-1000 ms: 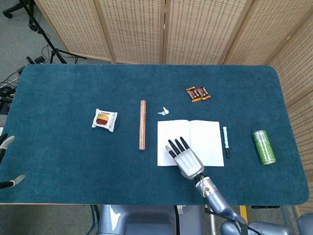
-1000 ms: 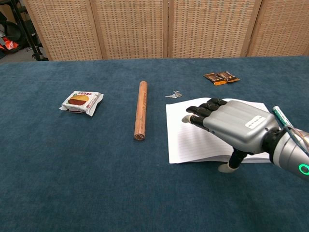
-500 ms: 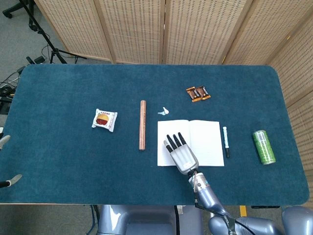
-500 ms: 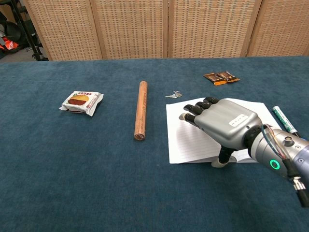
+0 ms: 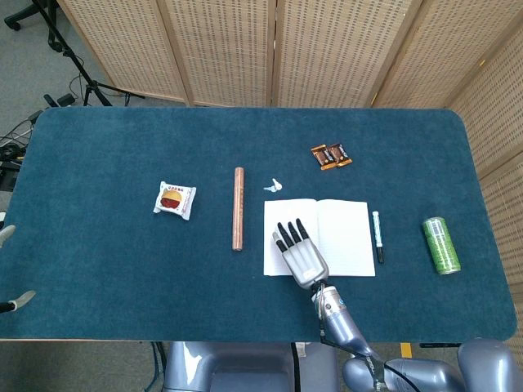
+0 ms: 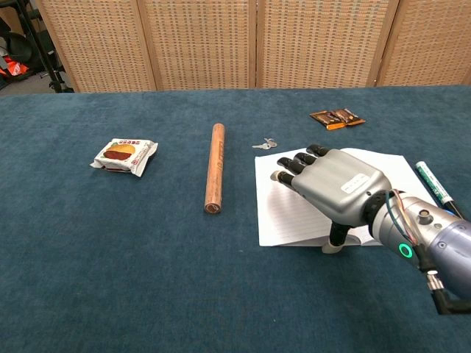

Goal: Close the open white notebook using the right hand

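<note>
Since a second ago, the right hand (image 5: 299,253) has slid a little toward the left edge of the tabletop (image 5: 106,261), and now covers more of the left page of the white notebook (image 5: 345,237). Its fingers (image 6: 294,163) are spread and stretched flat, palm down, over that page, while the thumb (image 6: 335,241) points down at the notebook's near edge; whether it is under the page I cannot tell. It holds nothing. The notebook lies open, right of the tabletop's centre and toward the near edge. At the left border of the head view, by the near left corner, two tips of the left hand (image 5: 11,265) show, apart.

A marker pen (image 5: 377,236) lies just beside the notebook's right edge, and a green can (image 5: 440,244) lies on its side near the right edge. A copper-coloured rod (image 5: 238,208) lies left of the notebook, with small keys (image 5: 273,185) beyond the notebook's far left corner. Two snack bars (image 5: 330,155) sit farther back, and a snack packet (image 5: 175,199) lies left of the rod.
</note>
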`<state>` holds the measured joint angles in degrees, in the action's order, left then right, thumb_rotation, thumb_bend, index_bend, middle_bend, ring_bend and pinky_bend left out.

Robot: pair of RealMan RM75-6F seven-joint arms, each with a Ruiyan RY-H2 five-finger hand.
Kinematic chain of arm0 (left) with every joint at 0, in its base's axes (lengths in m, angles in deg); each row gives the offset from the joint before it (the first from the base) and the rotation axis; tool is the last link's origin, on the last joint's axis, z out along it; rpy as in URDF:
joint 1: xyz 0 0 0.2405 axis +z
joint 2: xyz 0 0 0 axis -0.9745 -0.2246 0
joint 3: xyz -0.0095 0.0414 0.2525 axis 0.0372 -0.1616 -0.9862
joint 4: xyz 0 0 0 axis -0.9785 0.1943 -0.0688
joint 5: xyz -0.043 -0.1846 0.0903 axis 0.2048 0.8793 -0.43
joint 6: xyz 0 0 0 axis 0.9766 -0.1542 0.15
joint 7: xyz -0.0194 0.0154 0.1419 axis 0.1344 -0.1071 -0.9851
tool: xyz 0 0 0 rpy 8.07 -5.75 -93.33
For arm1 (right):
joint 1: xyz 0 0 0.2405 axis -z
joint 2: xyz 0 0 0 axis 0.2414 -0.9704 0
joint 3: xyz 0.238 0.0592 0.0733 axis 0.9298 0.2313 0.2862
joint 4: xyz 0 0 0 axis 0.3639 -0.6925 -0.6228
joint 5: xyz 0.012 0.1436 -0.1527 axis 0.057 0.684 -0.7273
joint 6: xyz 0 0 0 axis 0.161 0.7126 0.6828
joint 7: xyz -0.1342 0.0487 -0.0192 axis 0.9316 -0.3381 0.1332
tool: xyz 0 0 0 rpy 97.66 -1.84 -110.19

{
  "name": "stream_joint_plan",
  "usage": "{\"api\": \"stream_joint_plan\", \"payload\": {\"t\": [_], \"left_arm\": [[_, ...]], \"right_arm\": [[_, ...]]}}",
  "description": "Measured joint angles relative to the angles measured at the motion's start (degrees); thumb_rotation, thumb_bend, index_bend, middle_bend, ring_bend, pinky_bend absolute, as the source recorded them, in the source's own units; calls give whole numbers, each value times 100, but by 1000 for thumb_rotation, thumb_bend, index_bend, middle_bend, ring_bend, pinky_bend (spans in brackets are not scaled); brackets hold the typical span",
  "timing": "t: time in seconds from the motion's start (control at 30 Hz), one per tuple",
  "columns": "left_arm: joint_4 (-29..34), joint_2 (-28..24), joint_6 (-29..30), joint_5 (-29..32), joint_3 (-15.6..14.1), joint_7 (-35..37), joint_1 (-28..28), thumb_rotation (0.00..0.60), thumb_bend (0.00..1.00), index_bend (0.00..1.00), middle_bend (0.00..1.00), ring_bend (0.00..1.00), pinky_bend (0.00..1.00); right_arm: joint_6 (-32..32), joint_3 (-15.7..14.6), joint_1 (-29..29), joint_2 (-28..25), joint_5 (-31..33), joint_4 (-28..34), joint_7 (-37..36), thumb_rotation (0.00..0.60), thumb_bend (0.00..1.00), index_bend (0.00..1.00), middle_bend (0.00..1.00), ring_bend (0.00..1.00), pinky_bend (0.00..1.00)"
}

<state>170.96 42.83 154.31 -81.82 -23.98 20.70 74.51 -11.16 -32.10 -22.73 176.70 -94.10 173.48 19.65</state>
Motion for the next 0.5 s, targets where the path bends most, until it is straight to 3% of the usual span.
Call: {"api": "stream_joint_plan", "payload": {"t": [0.13,0.5], "left_arm": [[-2,0,0,-1,-1,-5,1,600,0,0,0,0,0],[13,13,11,-20,-9,-45,9,600,0,0,0,0,0]], "right_arm": [[81,-87,-26,107,-272,-402,-333,600,383,199,139,70,96],[200,-177,1,188,-492,-670,-895,600,695,255,192,138,174]]}}
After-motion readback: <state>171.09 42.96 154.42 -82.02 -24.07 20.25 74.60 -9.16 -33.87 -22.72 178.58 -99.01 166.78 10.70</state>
